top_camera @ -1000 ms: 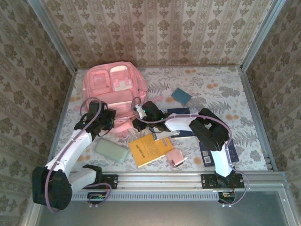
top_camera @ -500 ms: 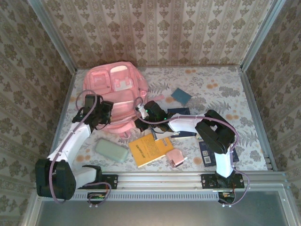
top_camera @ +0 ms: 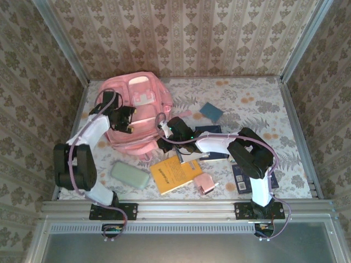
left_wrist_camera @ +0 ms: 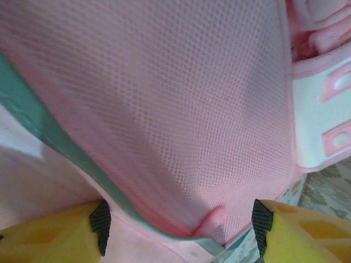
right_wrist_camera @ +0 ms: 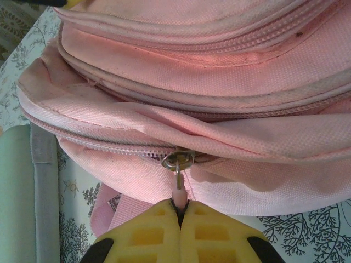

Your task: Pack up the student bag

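Pink student bag (top_camera: 147,118) zipped yet: right claw (right_wrist_camera: 180,206) clamped on zipper pull (right_wrist_camera: 177,186); left claw (left_wrist_camera: 181,222) apart over mesh panel (left_wrist_camera: 164,98). Next: drag zipper along seam.

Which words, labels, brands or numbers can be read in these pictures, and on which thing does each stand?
No text can be read with certainty.
On the yellow book: dark print along its left edge, too blurred to read.
On the dark blue book: small pale marks, too small to read.
On the bag: no print seen, also not in the close wrist views.
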